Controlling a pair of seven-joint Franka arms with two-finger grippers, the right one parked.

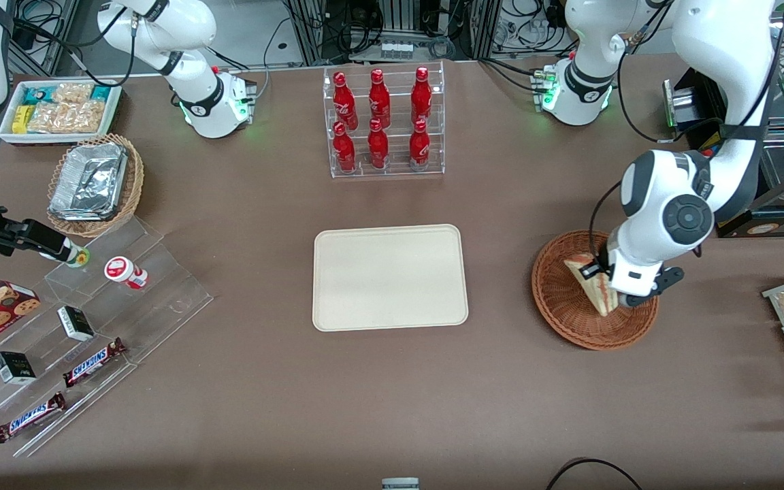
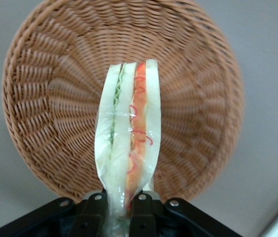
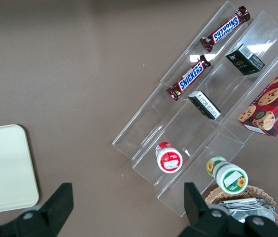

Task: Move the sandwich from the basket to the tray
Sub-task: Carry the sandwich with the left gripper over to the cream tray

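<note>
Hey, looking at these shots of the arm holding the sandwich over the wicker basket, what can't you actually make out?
- Gripper fingertips: wrist view, cut off by the frame edge and covered by the sandwich's wrap; front view, the arm's own wrist hides them.
- Whether the sandwich has cleared the basket floor: front view looks straight down, so height is unreadable.
- Basket rim: wrist view, partly cut off by the frame edge.
- Tray: only one end shows in the right wrist view.

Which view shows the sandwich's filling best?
The left wrist view: the sandwich, clamped in the gripper above the basket, shows its layers. The front view shows it partly hidden; the right wrist view misses it.
</note>
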